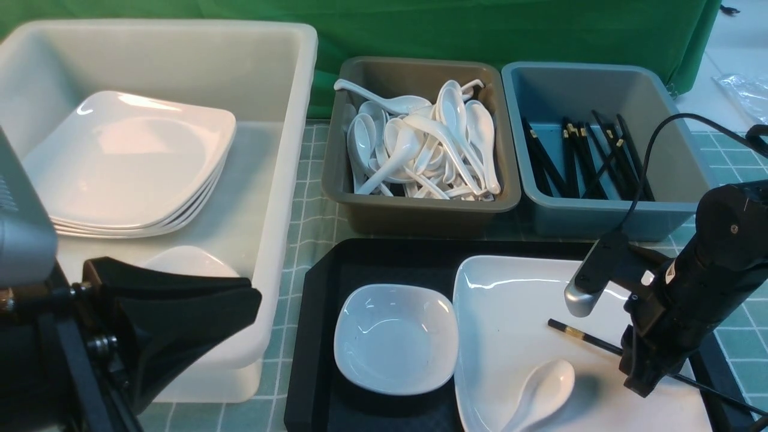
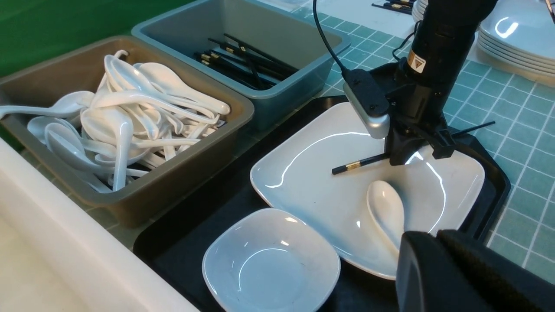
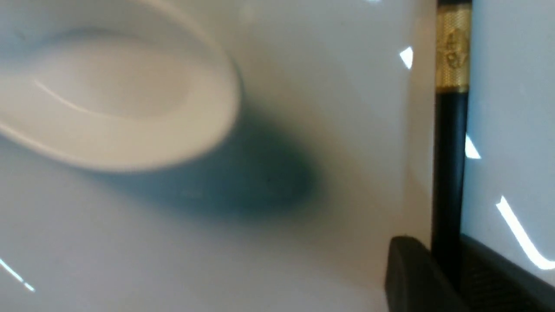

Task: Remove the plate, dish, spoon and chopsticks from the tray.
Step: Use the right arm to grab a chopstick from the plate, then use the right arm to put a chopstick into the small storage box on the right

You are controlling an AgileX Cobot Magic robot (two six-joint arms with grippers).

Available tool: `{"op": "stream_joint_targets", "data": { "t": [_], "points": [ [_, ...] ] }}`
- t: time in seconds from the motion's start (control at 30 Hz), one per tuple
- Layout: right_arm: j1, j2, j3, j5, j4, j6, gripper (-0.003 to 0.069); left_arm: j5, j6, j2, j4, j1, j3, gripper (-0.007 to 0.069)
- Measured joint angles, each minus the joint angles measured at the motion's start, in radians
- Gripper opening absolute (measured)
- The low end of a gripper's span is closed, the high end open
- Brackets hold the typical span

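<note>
Looks like a robotics lab staged as a canteen dish-return point: green backdrop cloth (image 1: pixel 510 30) hung along the far side, checked green cloth (image 1: pixel 735 336) over the desk (image 1: pixel 306 198), a white tub (image 1: pixel 300 84) of stacked plates (image 1: pixel 132 162) at left, brown tub (image 1: pixel 420 219) of heaped spoons (image 1: pixel 420 150) and blue-grey tub (image 1: pixel 600 222) of piled chopsticks (image 1: pixel 576 162) beyond a black tray (image 1: pixel 324 300).

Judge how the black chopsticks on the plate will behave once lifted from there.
The chopsticks look thin and straight: probably stiff and light. The right tool pinches them nearer the gold-banded end, so the long tip may droop. On the glossy plate they could slip or roll.
</note>
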Motion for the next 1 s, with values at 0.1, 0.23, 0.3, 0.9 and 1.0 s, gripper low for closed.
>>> {"op": "stream_joint_targets", "data": {
  "t": [0.1, 0.23, 0.3, 0.9, 1.0],
  "points": [
    [0.0, 0.0, -0.002, 0.012, 0.0, 0.001, 0.0069, 0.001, 0.002, 0.0, 0.0, 0.0, 0.0, 0.0017],
    [0.0, -0.018, -0.003, 0.066, -0.002, 0.011, 0.0069, 0.006, 0.016, 0.0, 0.0, 0.0, 0.0, 0.0017],
    [0.0, -0.04, -0.013, 0.099, -0.004, 0.029, 0.0069, 0.006, 0.023, 0.0, 0.0, 0.0, 0.0, 0.0017],
    [-0.062, -0.01, -0.592, -0.105, 0.123, 0.523, 0.0069, -0.092, 0.03, 0.0, 0.0, 0.0, 0.0, 0.0017],
    [-0.1, 0.107, -0.71, -0.191, 0.122, 0.614, 0.0069, -0.092, 0.03, 0.0, 0.0, 0.0, 0.0, 0.0017]
  ]
}}
